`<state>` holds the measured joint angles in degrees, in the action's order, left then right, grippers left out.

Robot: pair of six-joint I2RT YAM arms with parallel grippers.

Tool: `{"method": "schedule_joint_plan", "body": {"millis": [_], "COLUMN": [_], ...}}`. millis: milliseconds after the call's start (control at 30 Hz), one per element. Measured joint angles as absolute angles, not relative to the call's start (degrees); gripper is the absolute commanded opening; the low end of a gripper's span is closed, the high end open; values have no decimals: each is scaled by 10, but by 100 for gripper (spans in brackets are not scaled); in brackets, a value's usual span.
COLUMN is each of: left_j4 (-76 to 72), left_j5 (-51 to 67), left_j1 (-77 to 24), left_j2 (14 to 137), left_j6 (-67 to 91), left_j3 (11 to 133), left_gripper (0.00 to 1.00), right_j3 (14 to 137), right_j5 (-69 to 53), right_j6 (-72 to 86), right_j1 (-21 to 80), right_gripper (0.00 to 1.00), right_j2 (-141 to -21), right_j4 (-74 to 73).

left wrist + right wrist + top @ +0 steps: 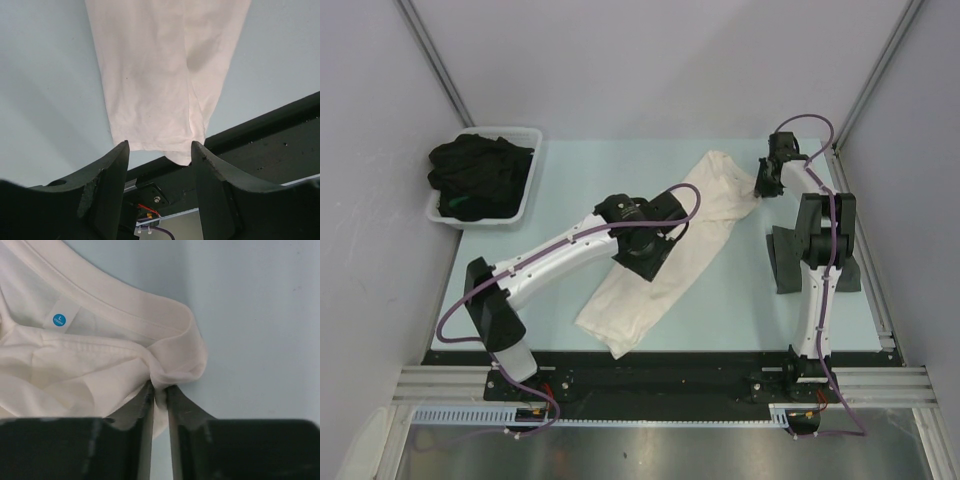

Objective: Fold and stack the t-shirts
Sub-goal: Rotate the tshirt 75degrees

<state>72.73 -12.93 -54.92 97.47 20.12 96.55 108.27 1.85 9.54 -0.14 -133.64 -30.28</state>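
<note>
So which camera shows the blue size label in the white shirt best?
The right wrist view: the blue label is close up below the collar. The top view shows the cream shirt but no label; the left wrist view, only its hem end.

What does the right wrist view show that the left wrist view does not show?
Only the right wrist view: the collar with a round blue size label, and the right gripper pinched on a fold of cloth beside it. Only the left wrist view: the hem reaching the black strip at the near edge, and the left gripper, open and empty. Both: the cream t-shirt on the pale blue table.
</note>
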Motion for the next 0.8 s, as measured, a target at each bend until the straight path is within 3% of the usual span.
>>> {"method": "schedule_joint_plan", "body": {"millis": [167, 800], "left_j4": [729, 730], "left_j5": [-129, -127], "left_j1": [-547, -544], "left_j2": [980, 989], "left_j6": [201, 210], "left_j3": [968, 957], "left_gripper": [58, 59], "right_j3": [1086, 1307], "right_j5": [3, -3], "right_j6": [96, 84], "right_j1": [-4, -9], "right_gripper": [0, 0], "right_j2": [-1338, -1469], "right_j4": [-302, -345]}}
